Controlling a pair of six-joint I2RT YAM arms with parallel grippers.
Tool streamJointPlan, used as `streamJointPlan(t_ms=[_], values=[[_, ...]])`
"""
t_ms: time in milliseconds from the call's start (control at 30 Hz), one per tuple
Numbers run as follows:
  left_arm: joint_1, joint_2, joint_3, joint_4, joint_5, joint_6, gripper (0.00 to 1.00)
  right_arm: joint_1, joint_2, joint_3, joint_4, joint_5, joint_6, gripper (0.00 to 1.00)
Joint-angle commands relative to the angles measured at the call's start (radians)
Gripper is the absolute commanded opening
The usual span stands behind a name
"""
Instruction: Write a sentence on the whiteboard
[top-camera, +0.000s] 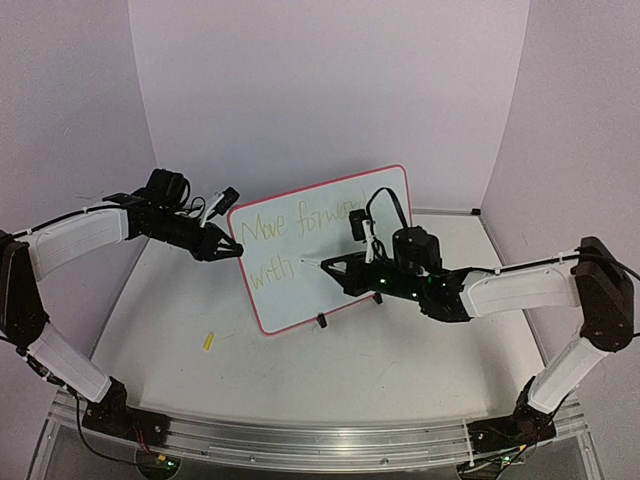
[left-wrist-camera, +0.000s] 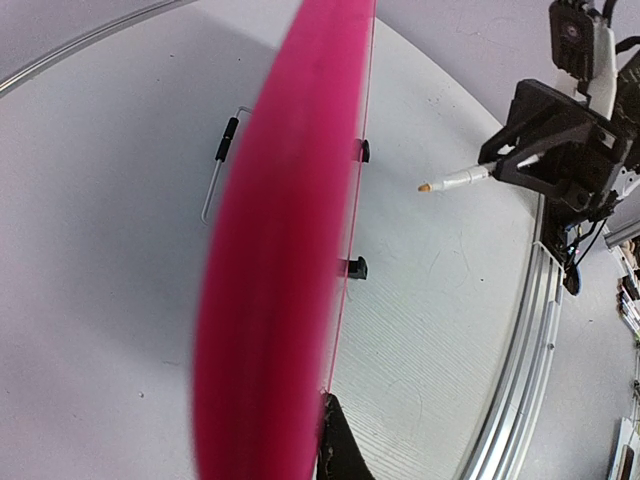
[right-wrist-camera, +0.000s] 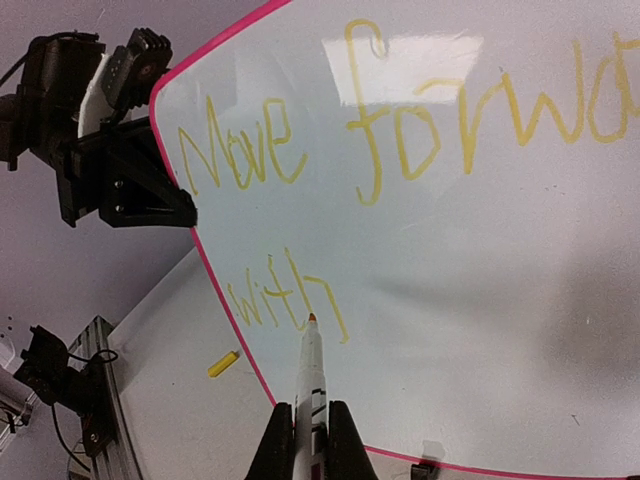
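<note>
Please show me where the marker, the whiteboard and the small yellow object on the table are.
marker (right-wrist-camera: 309, 370): right wrist view, its white barrel.
whiteboard (top-camera: 295, 300): top external view, bare lower face.
small yellow object (top-camera: 208, 341): top external view, its middle.

White table (top-camera: 400, 360) carrying whiteboard (top-camera: 300, 285), upright on small black feet (top-camera: 322, 321); small yellow piece (top-camera: 209, 342) flat near board's lower-left corner.

Left edge: whiteboard (top-camera: 300, 290) rim gripped by left pincer (top-camera: 232, 250).
Board face: marker (right-wrist-camera: 309, 375) and right pincer (right-wrist-camera: 308, 428) crowd it.
Near bench (top-camera: 330, 370): open, bar one yellow cap (top-camera: 208, 341).
</note>
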Motion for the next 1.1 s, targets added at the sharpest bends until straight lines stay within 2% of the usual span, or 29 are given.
streamJointPlan(t_ms=[0,133,600,1067], values=[[-0.034,0.029,-0.007,-0.033,-0.081,0.041,0.0,-0.077,-0.006,-0.035,0.091,-0.176,0.05,0.0],[-0.035,0.032,-0.007,-0.036,-0.085,0.042,0.0,-0.11,0.02,-0.021,0.116,-0.219,0.069,0.0],[-0.037,0.037,-0.008,-0.036,-0.091,0.045,0.0,-0.158,0.095,0.033,0.156,-0.172,0.095,0.0],[-0.037,0.045,-0.008,-0.036,-0.091,0.045,0.0,-0.19,0.157,0.104,0.174,-0.214,0.1,0.0]])
